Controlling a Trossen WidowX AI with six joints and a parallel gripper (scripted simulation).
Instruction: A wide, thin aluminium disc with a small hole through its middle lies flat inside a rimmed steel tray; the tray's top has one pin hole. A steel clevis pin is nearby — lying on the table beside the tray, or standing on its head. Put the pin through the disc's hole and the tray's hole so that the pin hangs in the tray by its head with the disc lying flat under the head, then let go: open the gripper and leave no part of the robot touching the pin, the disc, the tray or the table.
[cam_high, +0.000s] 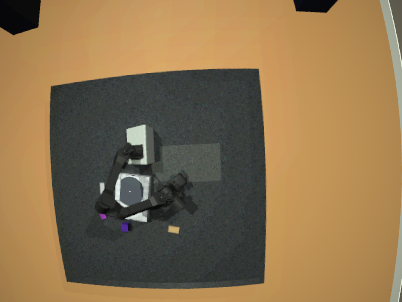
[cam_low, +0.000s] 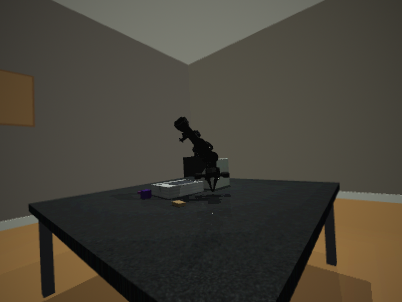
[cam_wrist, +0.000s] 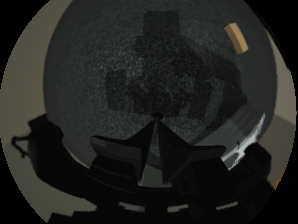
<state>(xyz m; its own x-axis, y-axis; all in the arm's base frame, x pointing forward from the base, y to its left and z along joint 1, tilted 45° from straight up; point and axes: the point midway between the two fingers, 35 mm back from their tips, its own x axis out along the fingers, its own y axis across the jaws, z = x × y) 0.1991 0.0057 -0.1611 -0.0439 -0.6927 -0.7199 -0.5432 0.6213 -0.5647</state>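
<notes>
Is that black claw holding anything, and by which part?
The clevis pin, it seems, pinched at the tips of the jaws; too dark to tell by which part.

Purple block (cam_low: 145, 194) (smallish) apparently beside the tray (cam_low: 180, 191).

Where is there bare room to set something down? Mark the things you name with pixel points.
Likely room: mat right of the pale rectangle (cam_high: 205, 162); also between the tan block (cam_high: 173, 229) (cam_low: 178, 203) (cam_wrist: 237, 39) and the mat's near edge. Crowded: around the tray (cam_high: 146, 212) (cam_low: 182, 190), with arm and blocks close.

I view the grey disc (cam_high: 132, 198) flat within the pale tray (cam_high: 145, 215) (cam_low: 179, 190) (cam_wrist: 216, 141); the pin (cam_wrist: 157, 116), dark-tipped, is held.
</notes>
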